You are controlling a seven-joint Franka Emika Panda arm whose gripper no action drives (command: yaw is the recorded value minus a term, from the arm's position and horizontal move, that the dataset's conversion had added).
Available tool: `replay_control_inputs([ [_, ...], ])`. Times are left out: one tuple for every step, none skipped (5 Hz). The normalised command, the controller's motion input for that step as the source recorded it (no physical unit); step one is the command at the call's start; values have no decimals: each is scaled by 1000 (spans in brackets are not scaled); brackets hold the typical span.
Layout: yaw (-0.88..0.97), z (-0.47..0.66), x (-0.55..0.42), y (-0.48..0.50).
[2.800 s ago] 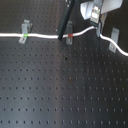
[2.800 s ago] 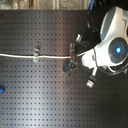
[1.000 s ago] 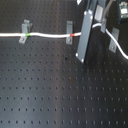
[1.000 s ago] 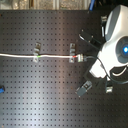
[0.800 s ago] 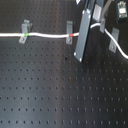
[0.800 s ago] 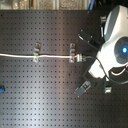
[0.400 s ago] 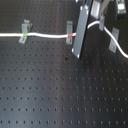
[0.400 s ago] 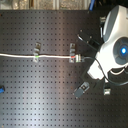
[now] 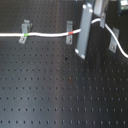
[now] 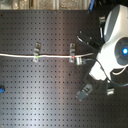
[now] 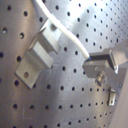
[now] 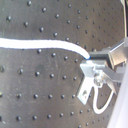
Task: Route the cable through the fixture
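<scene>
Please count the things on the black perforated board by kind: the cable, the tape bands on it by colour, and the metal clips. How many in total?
White cable: 1
Green tape band: 1
Red tape band: 1
Metal clips seen in the first exterior view: 3, namely
Total: 6

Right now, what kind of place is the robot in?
Most likely a robotics lab workbench. The black board is dotted with a regular grid of holes, like a lab breadboard. Small metal clips are fixed to it, a white cable runs across them, and a white robot arm reaches over it.
</scene>
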Motion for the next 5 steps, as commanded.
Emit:
replay_control_inputs([
  [-420,-288,221,-143],
  [-400,-306,185,-95],
  [-297,1,47,-26],
  [-429,23,65,-144],
  [-49,162,-85,-37],
])
